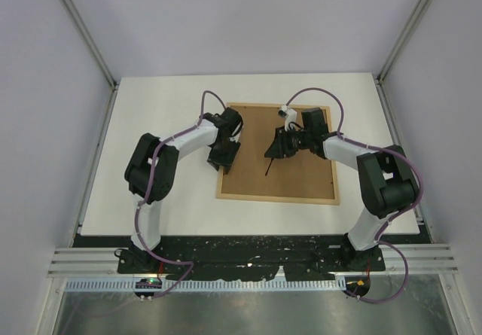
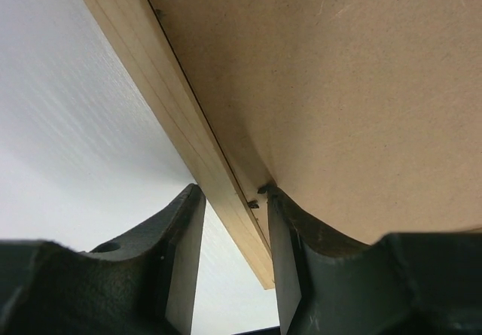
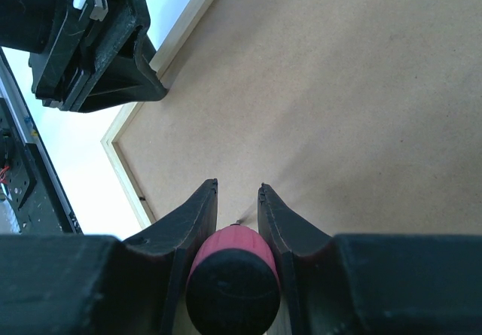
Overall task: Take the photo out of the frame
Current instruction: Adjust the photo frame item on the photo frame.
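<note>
the frame is lying face down on the tabletop, back still on, photo unseen and likely inside, so removal is barely starting; left fingers are straddling its rail, spread, right fingers pinching a red tool.

Frame on table; left claw straddles its left edge.

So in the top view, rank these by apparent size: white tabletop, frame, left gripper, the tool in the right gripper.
1. white tabletop
2. frame
3. left gripper
4. tool, only a thin dark shaft showing below the right gripper
</note>
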### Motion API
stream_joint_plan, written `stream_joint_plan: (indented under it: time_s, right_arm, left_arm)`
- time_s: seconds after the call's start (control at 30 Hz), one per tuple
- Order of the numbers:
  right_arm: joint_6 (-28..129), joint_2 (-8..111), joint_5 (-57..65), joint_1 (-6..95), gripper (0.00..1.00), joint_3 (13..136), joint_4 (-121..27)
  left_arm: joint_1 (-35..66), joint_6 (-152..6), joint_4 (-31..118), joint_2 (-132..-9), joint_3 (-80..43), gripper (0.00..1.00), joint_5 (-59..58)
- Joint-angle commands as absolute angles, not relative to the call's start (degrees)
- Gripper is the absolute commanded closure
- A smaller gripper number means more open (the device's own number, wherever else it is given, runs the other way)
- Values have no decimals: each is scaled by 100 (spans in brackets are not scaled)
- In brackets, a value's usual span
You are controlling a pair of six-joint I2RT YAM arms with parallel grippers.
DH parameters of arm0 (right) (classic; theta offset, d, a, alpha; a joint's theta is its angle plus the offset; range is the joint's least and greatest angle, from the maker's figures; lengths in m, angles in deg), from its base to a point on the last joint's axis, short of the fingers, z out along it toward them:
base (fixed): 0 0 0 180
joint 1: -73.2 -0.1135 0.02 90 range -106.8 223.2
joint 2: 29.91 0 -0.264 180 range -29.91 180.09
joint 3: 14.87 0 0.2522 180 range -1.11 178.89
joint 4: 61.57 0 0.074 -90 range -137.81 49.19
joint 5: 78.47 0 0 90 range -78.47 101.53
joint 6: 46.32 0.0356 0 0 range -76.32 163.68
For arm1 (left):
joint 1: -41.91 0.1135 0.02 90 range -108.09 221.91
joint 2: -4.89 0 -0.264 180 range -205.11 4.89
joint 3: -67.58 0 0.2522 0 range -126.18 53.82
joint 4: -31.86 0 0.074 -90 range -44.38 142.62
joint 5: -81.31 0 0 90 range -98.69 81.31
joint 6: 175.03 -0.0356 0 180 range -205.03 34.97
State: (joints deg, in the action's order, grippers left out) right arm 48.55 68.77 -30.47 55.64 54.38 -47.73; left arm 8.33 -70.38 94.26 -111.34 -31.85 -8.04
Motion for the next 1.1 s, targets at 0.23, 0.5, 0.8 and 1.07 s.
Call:
stream_joint_plan:
  time_s: [0.23, 0.5, 0.8, 1.07]
  right_arm:
    - [4799, 7002, -3022, 5545, 92, 5488, -4992]
    - [4799, 7038, -2969, 5545, 92, 5505, -5009]
    - [4817, 7046, -2934, 5545, 92, 5514, -5018]
    - [4825, 7047, -2934, 5545, 92, 5505, -5018]
  left_arm:
    - [1063, -7202, 9703, -11262, -3240, 63, -227]
    - [1080, -7247, 9826, -11324, -3301, 65, -130]
    - [1018, -7264, 9879, -11280, -3284, 54, -175]
    - [1010, -7317, 9958, -11464, -3442, 62, -385]
